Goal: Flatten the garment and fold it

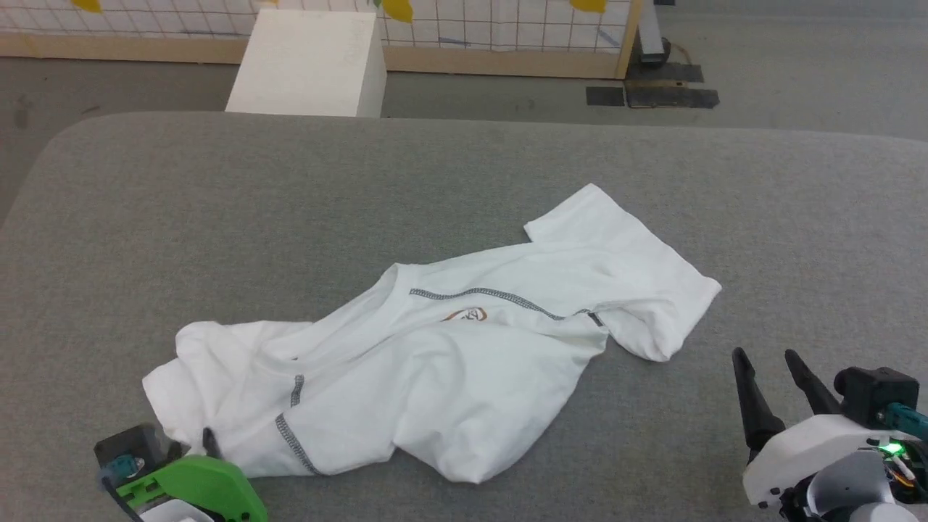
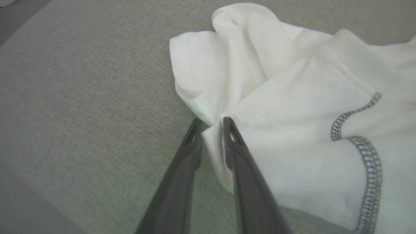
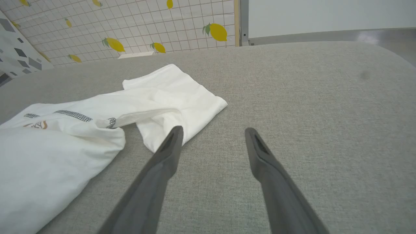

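The garment (image 1: 435, 348), a white shirt with grey zigzag seams and a small brown chest logo (image 1: 467, 315), lies crumpled across the grey padded table (image 1: 217, 203), one sleeve stretched toward the far right. At the near left, my left gripper (image 2: 212, 121) is half open at a bunched fold of the garment (image 2: 292, 113) along its left edge. In the head view one left fingertip (image 1: 211, 437) shows against the cloth. My right gripper (image 1: 763, 357) stands open at the near right, clear of the sleeve (image 3: 172, 94); the right gripper (image 3: 214, 131) holds nothing.
A rigid white box (image 1: 308, 61) stands on the floor beyond the table's far edge. Behind it runs a tiled panel with lemon prints (image 3: 214, 31) in a wooden frame. Bare grey tabletop (image 3: 308, 97) spreads to the right of the garment.
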{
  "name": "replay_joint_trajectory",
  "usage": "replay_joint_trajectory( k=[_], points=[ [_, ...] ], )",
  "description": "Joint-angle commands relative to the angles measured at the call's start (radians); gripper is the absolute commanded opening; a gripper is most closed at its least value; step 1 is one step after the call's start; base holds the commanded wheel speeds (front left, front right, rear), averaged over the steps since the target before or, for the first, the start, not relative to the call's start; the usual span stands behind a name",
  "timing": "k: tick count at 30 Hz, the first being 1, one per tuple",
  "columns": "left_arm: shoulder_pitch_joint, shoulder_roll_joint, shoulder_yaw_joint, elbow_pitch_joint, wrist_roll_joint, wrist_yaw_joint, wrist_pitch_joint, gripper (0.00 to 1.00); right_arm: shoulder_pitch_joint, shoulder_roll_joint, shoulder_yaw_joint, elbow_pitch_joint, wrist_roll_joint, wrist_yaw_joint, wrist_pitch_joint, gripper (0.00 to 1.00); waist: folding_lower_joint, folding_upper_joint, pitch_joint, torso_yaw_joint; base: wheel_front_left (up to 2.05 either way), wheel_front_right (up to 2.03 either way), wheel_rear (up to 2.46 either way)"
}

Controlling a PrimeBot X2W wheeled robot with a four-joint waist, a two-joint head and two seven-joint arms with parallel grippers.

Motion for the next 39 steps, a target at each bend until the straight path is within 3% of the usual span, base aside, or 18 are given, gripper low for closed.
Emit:
replay_joint_trajectory(
  k=[1, 6, 8, 16, 22, 23, 24, 31, 37, 39],
  points=[
    [-0.003, -0.012, 0.010, -0.012, -0.009, -0.007, -0.052, 1.00, -0.001, 0.000, 0.004, -0.005, -0.008, -0.001, 0.016, 1.00, 0.0000, 0.0000, -0.007, 0.028, 0.00, 0.00, 0.00],
    [-0.045, -0.040, 0.020, -0.022, 0.011, -0.058, -0.340, 1.00, -0.083, 0.000, 0.007, 0.021, -0.034, -0.001, 0.072, 1.00, 0.0000, 0.0000, 0.012, 0.055, 0.00, 0.00, 0.00],
    [-0.066, -0.047, 0.011, -0.018, 0.032, -0.076, -0.410, 1.00, -0.135, 0.000, -0.010, 0.057, -0.041, -0.001, 0.098, 1.00, 0.0000, 0.0000, 0.026, 0.068, 0.00, 0.00, 0.00],
    [-0.146, -0.099, 0.009, -0.077, 0.128, -0.124, -0.444, 1.00, -0.382, 0.000, -0.122, 0.315, -0.060, -0.001, 0.236, 1.00, 0.0000, 0.0000, 0.108, 0.116, 0.00, 0.00, 0.00],
    [-0.173, -0.131, 0.012, -0.090, 0.165, -0.158, -0.445, 1.00, -0.484, 0.000, -0.141, 0.470, -0.119, -0.001, 0.422, 1.00, 0.0000, 0.0000, 0.141, 0.134, 0.00, 0.00, 0.00],
    [-0.171, -0.139, 0.020, -0.089, 0.171, -0.164, -0.445, 1.00, -0.487, 0.000, -0.123, 0.487, -0.129, -0.001, 0.495, 0.34, 0.0000, 0.0000, 0.137, 0.130, 0.00, 0.00, 0.00],
    [-0.167, -0.141, 0.023, -0.087, 0.173, -0.167, -0.445, 1.00, -0.483, 0.000, -0.121, 0.475, -0.128, -0.001, 0.497, 0.00, 0.0000, 0.0000, 0.132, 0.127, 0.00, 0.00, 0.00],
    [-0.144, -0.146, 0.042, -0.074, 0.189, -0.177, -0.445, 1.00, -0.388, -0.003, -0.237, 0.283, -0.187, -0.001, 0.383, 0.00, 0.0000, 0.0000, 0.075, 0.098, 0.00, 0.00, 0.00],
    [-0.131, -0.147, 0.047, -0.054, 0.198, -0.197, -0.445, 1.00, -0.231, -0.002, -0.457, 0.072, -0.220, -0.001, 0.372, 0.00, 0.0000, 0.0000, 0.038, 0.060, 0.00, 0.00, 0.00],
    [-0.126, -0.147, 0.041, -0.046, 0.207, -0.206, -0.445, 1.00, -0.141, -0.001, -0.546, 0.028, -0.179, -0.001, 0.402, 0.00, 0.0000, 0.0000, 0.032, 0.027, 0.00, 0.00, 0.00]
  ],
)
